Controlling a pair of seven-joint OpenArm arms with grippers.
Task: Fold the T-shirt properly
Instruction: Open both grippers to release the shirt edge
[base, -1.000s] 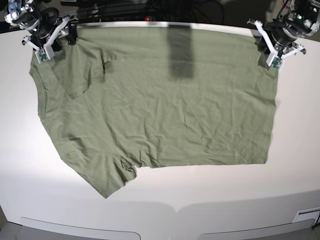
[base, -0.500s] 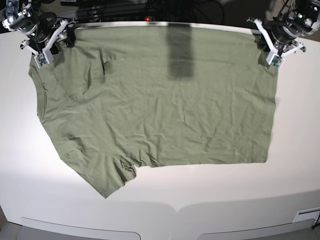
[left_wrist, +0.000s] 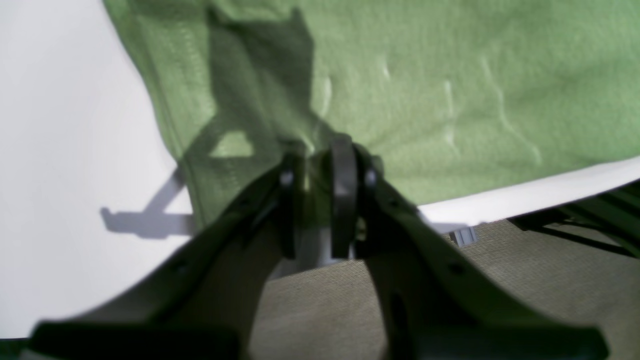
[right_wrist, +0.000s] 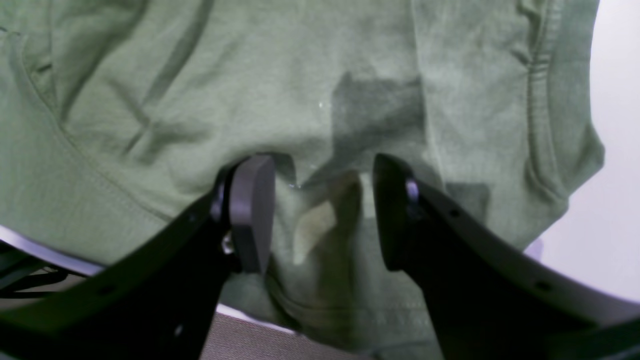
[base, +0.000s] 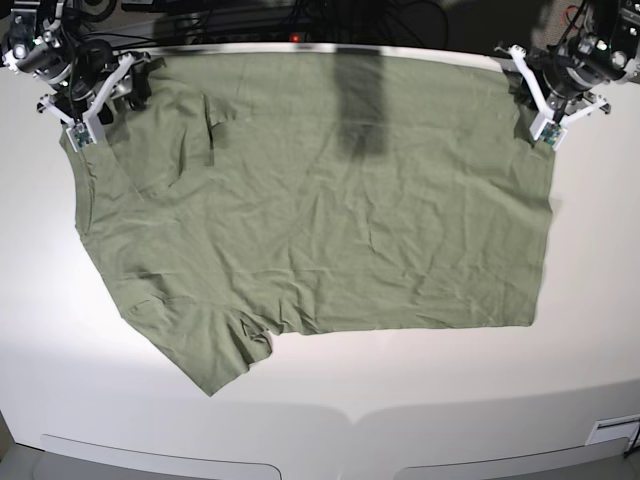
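Observation:
The sage-green T-shirt (base: 320, 200) lies spread and wrinkled on the white table (base: 300, 400), collar end to the left and hem to the right in the base view. One sleeve sticks out at the lower left. My left gripper (base: 528, 100) sits at the shirt's far right corner. In the left wrist view the left gripper (left_wrist: 316, 170) is slightly open over T-shirt (left_wrist: 450, 75) cloth by the hem. My right gripper (base: 135, 82) is at the far left corner. In the right wrist view the right gripper (right_wrist: 322, 210) stands open, with T-shirt (right_wrist: 300, 75) fabric lying between its fingers.
The table's far edge (base: 420, 50) runs just behind both grippers, with dark cables beyond it. A dark shadow band (base: 360, 100) falls across the shirt's upper middle. A small white object (base: 612, 430) sits at the table's near right corner.
The right arm has shifted a little to the left and turned at the shirt's far left corner. The left arm has barely moved. The shirt lies the same.

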